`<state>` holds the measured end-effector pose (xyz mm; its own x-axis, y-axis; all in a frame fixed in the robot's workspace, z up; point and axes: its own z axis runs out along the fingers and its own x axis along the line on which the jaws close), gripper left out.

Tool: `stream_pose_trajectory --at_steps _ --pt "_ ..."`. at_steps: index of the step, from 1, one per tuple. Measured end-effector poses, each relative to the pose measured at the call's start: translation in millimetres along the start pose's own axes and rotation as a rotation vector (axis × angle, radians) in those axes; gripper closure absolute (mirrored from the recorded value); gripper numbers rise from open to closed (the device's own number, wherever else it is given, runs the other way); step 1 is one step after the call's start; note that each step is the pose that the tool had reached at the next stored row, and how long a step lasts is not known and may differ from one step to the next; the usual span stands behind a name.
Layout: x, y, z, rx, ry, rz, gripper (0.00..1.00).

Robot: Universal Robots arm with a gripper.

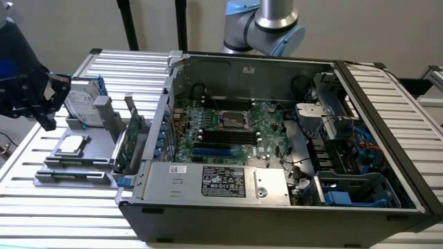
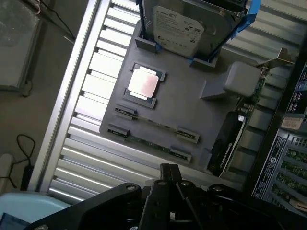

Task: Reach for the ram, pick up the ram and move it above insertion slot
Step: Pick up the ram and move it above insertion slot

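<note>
Just beyond the fingers [image 2: 167, 173] the ram [image 2: 146, 140] sits edge-on, its chips too thin to make out. Farther off, the picture's edge cuts the hard drive [image 2: 180, 28], and a grey post [image 2: 240, 79] hides part of the expansion card [image 2: 226, 146].

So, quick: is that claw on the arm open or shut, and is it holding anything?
End effector: shut, holding nothing. The ram lies untouched in the gray holder.

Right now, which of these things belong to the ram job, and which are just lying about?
In the job: ram, in the holder; memory slots in the case; gripper, shut, clear of the ram.
Lying about: hard drive, processor, expansion card, power supply.
</note>
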<state>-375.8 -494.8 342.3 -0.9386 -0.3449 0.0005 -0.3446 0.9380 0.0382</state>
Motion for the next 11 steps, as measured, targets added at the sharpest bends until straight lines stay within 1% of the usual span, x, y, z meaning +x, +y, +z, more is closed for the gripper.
stream_pose_trajectory --at_steps 11 --pt "0.0 -0.2 5.9 0.0001 0.0077 -0.201 0.89"
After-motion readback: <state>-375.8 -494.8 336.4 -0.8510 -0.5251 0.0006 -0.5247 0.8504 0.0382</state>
